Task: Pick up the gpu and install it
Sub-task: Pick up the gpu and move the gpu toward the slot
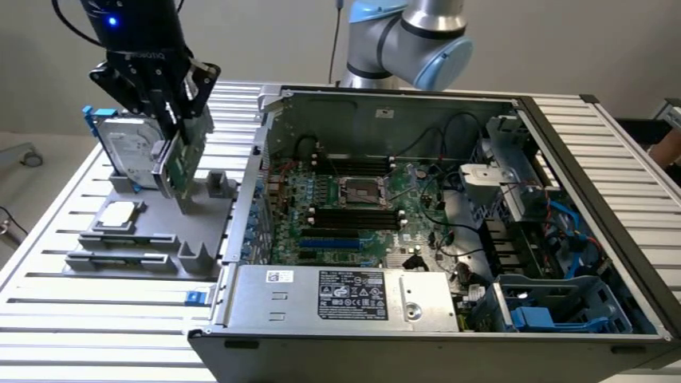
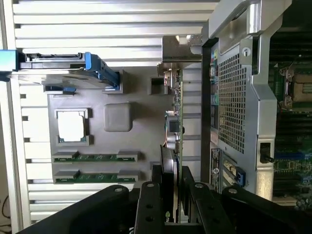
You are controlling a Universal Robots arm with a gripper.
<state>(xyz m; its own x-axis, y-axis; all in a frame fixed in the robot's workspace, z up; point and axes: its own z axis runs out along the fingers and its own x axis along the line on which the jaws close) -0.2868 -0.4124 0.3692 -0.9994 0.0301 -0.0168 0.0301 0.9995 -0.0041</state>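
Observation:
The gpu (image 1: 179, 155) is a green card with a black face, standing on edge over the grey parts holder (image 1: 149, 239) at the exterior view's left. My gripper (image 1: 171, 120) comes down from above and is shut on the card's upper edge, one black finger on each face. In the wrist view the gpu (image 2: 173, 141) shows edge-on between my fingers (image 2: 151, 200), and its silver end bracket (image 2: 181, 48) points away from my gripper (image 2: 171, 183). Whether the card's lower edge is clear of the holder I cannot tell.
A silver hard drive in a blue frame (image 1: 126, 148) stands just beside the gpu. A square CPU chip (image 1: 117, 214) and two memory sticks (image 2: 95, 157) lie in the holder. The open computer case (image 1: 250, 207) with its motherboard (image 1: 352, 215) and blue slots (image 1: 328, 239) lies to the exterior view's right.

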